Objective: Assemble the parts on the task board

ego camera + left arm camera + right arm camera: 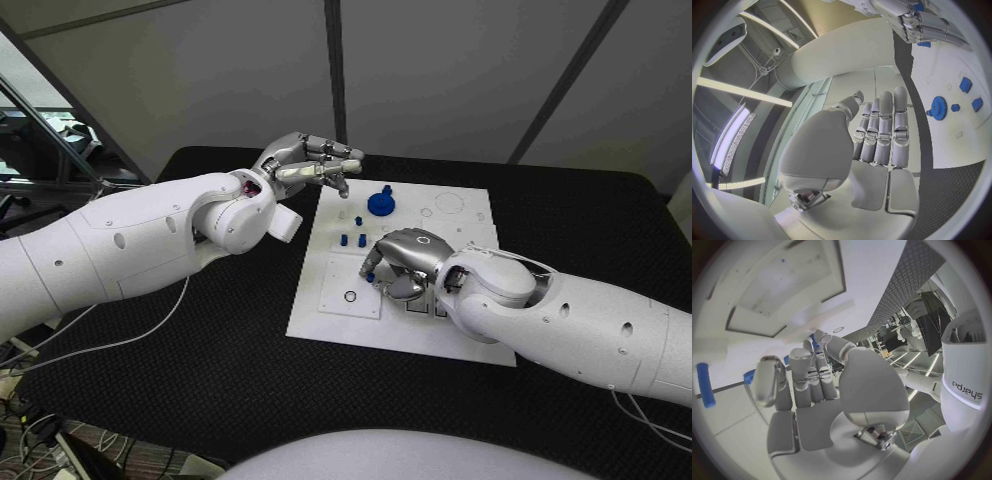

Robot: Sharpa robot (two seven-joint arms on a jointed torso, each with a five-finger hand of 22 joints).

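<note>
The white task board [325, 322] lies mid-table. A blue gear [381, 203] stands near its far edge, with small blue pieces [352, 238] just in front of it. My right hand [404, 262] hangs low over the board's middle with its fingers curled downward. In the right wrist view a sliver of a small blue part [815, 342] shows pinched between thumb and finger, and a blue peg [704, 385] lies on the board. My left hand [310, 165] is raised beyond the board's far left corner, fingers extended and holding nothing. The left wrist view shows the gear [938, 106] and the board [954, 140].
A raised square plate with a small ring [351, 287] sits at the board's near left. Round recesses [450, 203] mark its far right. White cables [130, 335] trail over the black table [216, 390] on the left.
</note>
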